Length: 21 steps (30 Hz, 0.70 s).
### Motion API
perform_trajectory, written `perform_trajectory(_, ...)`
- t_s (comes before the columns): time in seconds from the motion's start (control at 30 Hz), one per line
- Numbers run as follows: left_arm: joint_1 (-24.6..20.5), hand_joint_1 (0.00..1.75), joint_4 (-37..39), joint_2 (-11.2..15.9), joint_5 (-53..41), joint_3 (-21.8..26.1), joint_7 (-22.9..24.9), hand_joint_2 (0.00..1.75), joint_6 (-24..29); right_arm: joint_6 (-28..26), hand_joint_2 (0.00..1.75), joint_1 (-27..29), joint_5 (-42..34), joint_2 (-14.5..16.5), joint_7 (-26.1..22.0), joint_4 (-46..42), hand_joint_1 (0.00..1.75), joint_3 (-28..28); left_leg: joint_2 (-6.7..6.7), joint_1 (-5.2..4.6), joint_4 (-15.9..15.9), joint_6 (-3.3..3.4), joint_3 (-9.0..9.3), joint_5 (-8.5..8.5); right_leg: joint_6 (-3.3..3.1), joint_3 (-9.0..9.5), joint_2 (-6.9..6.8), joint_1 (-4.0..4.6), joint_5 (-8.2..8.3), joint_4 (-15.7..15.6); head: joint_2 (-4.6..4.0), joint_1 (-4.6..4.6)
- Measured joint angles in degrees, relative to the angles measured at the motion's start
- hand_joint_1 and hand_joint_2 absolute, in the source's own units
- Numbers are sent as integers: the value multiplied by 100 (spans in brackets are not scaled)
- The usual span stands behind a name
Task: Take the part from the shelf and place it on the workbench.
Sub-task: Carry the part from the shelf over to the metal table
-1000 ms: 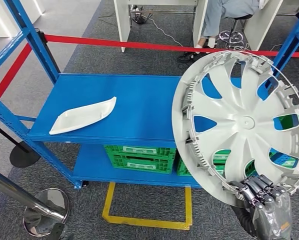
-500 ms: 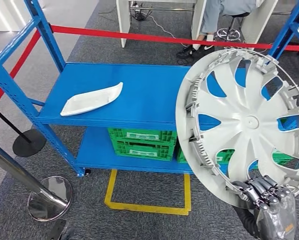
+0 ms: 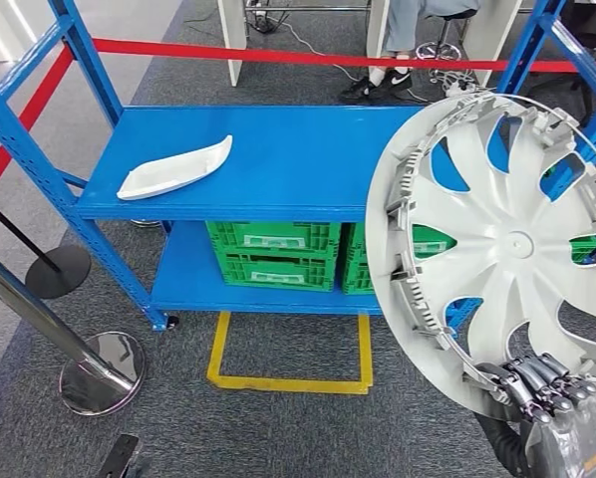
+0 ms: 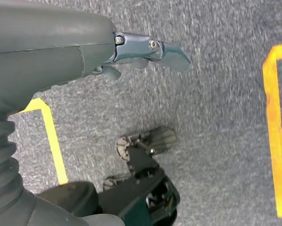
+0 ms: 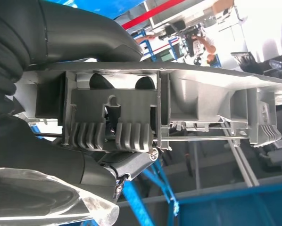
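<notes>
Right hand [image 3: 554,398] grips hubcap [image 3: 505,244] rim, blue shelf [image 3: 280,164] behind; left hand [image 4: 96,52] holds nothing.

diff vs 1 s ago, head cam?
The whole view shifted, so the camera moved, not the things. The right robot hand still grips the hubcap by its lower rim, upright as before. The white trim piece still lies on the shelf.

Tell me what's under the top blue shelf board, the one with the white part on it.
Under the top shelf board sit green crates on the lower board. The wheel cover held by the right hand hides the shelf's right end, so whatever lies under there can't be seen.
</notes>
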Motion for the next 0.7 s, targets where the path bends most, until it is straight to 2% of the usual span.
perform_trajectory(0.03,11,0,-9,-1,-6,-4,2,175,-1,0,175,5,-4,0,-2,-2,175,1,-36,14,163,-45,-42,-225,-38,-65,11,-12,65,0,0,-5)
perform_trajectory(0.1,17,0,-31,0,-23,-10,5,175,-5,0,175,11,-1,1,-2,-10,175,1,-99,51,807,-122,-156,-870,-80,-207,48,-18,194,21,0,-18)
perform_trajectory(0.13,12,0,-40,1,-33,-10,6,175,-9,0,175,13,5,2,0,-18,175,0,-107,67,1184,-145,-202,-1103,-82,-287,70,-18,259,42,0,-20)
perform_trajectory(0.17,5,0,-49,0,-48,-10,7,175,-18,0,175,15,4,2,2,-26,175,1,-110,82,1463,-158,-202,-1189,-76,-377,95,-18,322,71,0,-21)
perform_trajectory(0.2,-2,0,-57,-3,-63,-10,7,175,-28,0,175,18,-12,2,1,-36,175,2,-113,93,1573,-161,-135,-1133,-67,-474,123,-19,382,105,0,-21)
perform_trajectory(0.23,-5,0,-65,-6,-79,-11,8,175,-37,0,175,22,-40,2,-2,-49,175,4,-122,103,1472,-153,21,-987,-55,-581,153,-20,437,141,0,-21)
perform_trajectory(0.27,-6,0,-72,-10,-92,-11,7,175,-44,0,175,25,-73,2,-8,-65,175,7,-154,109,1179,-136,259,-821,-39,-678,185,-21,487,176,0,-22)
perform_trajectory(0.3,-6,0,-78,-13,-103,-12,7,175,-46,0,175,27,-102,3,-14,-85,175,9,-218,107,770,-108,543,-726,-19,-759,218,-17,532,206,0,-21)
perform_trajectory(0.33,-3,0,-81,-15,-114,-13,5,175,-47,0,175,27,-116,5,-20,-104,175,9,-281,106,353,-80,801,-701,8,-822,245,-13,580,232,0,-17)
perform_trajectory(0.37,1,0,-82,-16,-122,-13,3,175,-47,0,175,27,-124,7,-24,-122,175,10,-336,100,40,-57,983,-721,38,-872,266,-11,626,250,0,-15)
perform_trajectory(0.4,4,0,-84,-18,-127,-13,2,175,-47,0,175,27,-127,8,-26,-136,175,10,-367,93,-138,-42,1073,-761,70,-911,284,-10,672,256,0,-13)
perform_trajectory(0.5,4,0,-85,-27,-129,-13,1,175,-48,0,175,41,-128,10,-34,-172,175,16,-313,82,-237,13,1031,-720,171,-1010,323,-37,762,242,0,-15)
perform_trajectory(0.53,2,0,-86,-32,-129,-14,1,175,-48,0,175,49,-129,10,-36,-182,175,20,-273,86,-265,58,993,-678,196,-1069,300,-41,689,284,0,-7)
perform_trajectory(0.57,4,0,-88,-36,-129,-14,1,175,-49,0,175,55,-128,11,-35,-190,175,24,-224,90,-292,110,947,-630,214,-1145,264,-41,519,423,0,5)
perform_trajectory(0.6,6,0,-90,-39,-130,-15,1,175,-49,0,175,58,-126,11,-34,-193,175,27,-176,91,-308,154,896,-584,219,-1242,215,-44,261,680,0,20)
perform_trajectory(0.67,24,0,-94,-38,-133,-14,1,175,-48,0,175,62,-146,11,-26,-195,175,31,-90,66,-279,200,773,-500,239,-1433,171,-43,-222,1430,0,36)
perform_trajectory(0.7,34,0,-95,-37,-140,-14,2,175,-45,0,175,70,-171,11,-27,-197,175,33,-43,52,-255,204,705,-462,249,-1474,168,-43,-316,1740,0,35)
